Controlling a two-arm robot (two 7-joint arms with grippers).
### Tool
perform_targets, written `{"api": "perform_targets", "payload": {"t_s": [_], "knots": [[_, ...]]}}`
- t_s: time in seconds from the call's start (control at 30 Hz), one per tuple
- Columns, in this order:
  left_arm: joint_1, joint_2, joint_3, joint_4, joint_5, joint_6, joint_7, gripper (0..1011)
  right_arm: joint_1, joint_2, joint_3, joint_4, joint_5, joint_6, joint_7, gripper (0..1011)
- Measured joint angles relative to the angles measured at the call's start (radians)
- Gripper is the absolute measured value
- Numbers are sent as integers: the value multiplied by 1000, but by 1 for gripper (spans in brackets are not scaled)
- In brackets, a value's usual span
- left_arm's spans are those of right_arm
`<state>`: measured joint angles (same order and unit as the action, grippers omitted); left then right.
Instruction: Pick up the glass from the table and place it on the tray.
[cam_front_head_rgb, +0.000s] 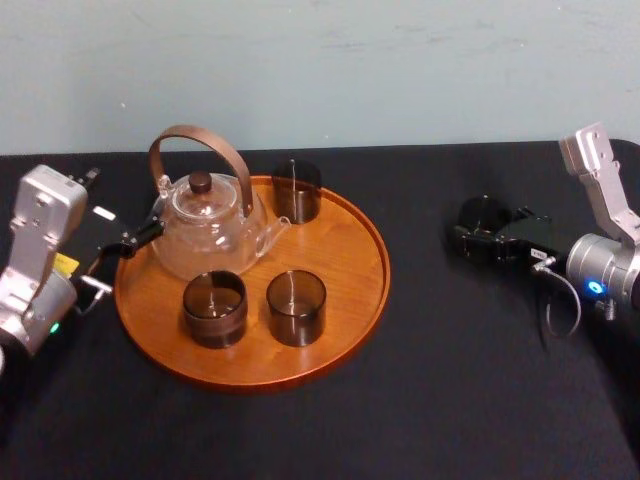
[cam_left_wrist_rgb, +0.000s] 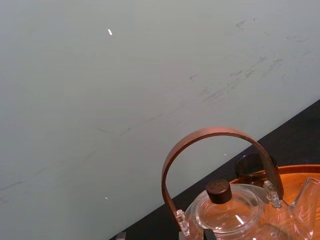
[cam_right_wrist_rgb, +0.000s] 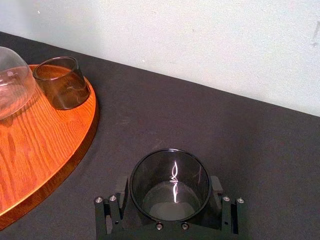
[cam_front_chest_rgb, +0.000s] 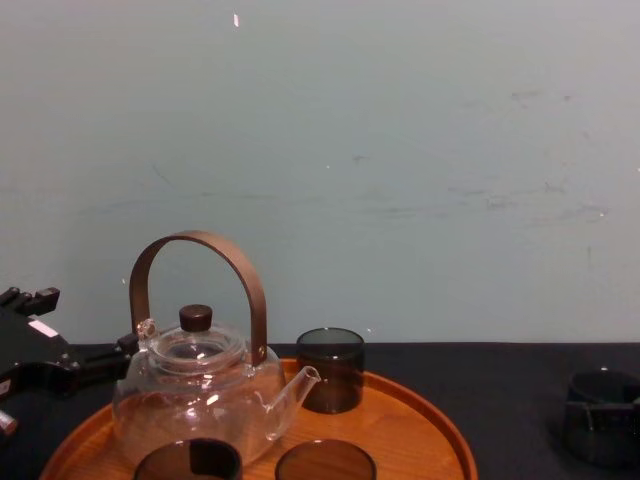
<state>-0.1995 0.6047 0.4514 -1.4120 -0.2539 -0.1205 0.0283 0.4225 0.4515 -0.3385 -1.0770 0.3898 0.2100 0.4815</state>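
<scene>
The table (cam_front_head_rgb: 450, 400), covered in black cloth, runs across the whole width in the head view and meets a pale wall along its back edge. The tray (cam_front_head_rgb: 345, 255), round and orange-brown with a low rim, lies on the table's left half, nearer the back edge than the front. On the tray's left part stands a clear glass teapot (cam_front_head_rgb: 205, 230) with a brown arched handle and a dark knob on its lid, its spout pointing toward the tray's middle. The left gripper (cam_front_head_rgb: 140, 238) hangs at the tray's left rim, just beside the teapot; it is wide open. The right gripper (cam_front_head_rgb: 487, 226) reaches over the table's right half, toward the back edge, and is wide open around the glass (cam_right_wrist_rgb: 170, 185), its 2 fingers (cam_right_wrist_rgb: 227, 212) on opposite sides of the wall. The glass is dark, upright and open at the top, well apart from the tray's right rim; whether its base touches the cloth cannot be told. 3 similar tumblers (cam_front_head_rgb: 296, 307) stand on the tray: 1 at the back rim, 2 side by side near the front.
</scene>
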Motion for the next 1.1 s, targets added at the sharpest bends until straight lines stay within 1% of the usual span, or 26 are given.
{"api": "perform_targets", "payload": {"t_s": [0.13,0.23,0.37,1.0,1.1], "knots": [[0,0,0,0,0,0,0,1002,0,0,0,0,0,0,0,1002],[0,0,0,0,0,0,0,1001,0,0,0,0,0,0,0,945],[0,0,0,0,0,0,0,1002,0,0,0,0,0,0,0,908],[0,0,0,0,0,0,0,1001,0,0,1,1,2,0,0,908],[0,0,0,0,0,0,0,1001,-4,-1,5,-1,8,-17,5,908]]}}
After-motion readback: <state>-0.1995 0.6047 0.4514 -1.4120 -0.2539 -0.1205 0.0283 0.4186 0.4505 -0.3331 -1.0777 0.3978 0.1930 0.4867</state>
